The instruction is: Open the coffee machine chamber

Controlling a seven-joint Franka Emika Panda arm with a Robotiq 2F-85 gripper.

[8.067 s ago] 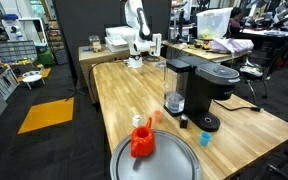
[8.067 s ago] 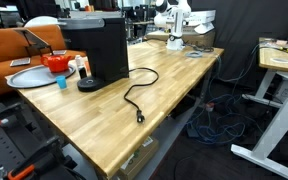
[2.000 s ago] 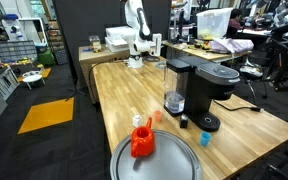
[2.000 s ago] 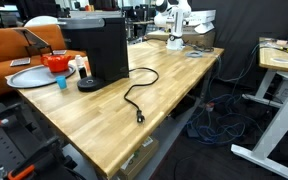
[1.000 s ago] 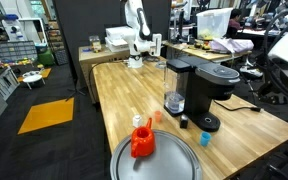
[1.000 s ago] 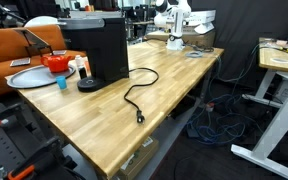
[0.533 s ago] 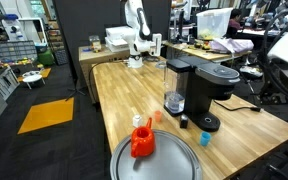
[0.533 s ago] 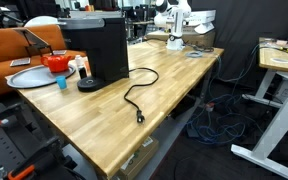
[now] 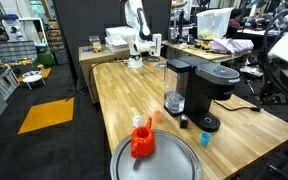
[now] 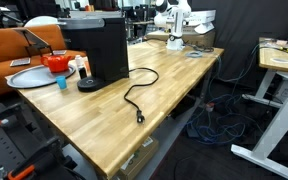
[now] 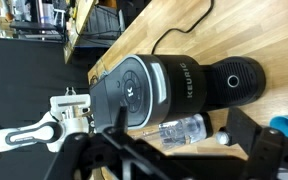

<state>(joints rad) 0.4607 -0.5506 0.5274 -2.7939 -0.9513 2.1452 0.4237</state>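
Wrist view has my tool [image 11: 179,138] wide open with nothing in it, the two dark fingers [image 11: 256,140] well apart at the bottom of the picture. Makes sense to me: I need that gap to get around the lid handle, so there's no point closing up before I'm there.

It hangs back from the coffee machine [image 11: 179,85] looking down on it at a slant, which I reckon is just for lining up. The chamber [image 11: 132,95] is the rounded black top. The lid looks shut and nothing is touching it. I can't really pick out the handle from up here.

The clear water tank [image 11: 184,130] sits right against the machine's side, so I'd want to steer off that. The machine stands on the wooden desk [image 11: 274,40], with a blue cup [image 11: 287,122] near its round base.

In an exterior view the black cord [image 10: 134,97] trails loose across the desk behind it, so nothing pins the machine down. My guess is a pull on the lid could shift the whole thing.
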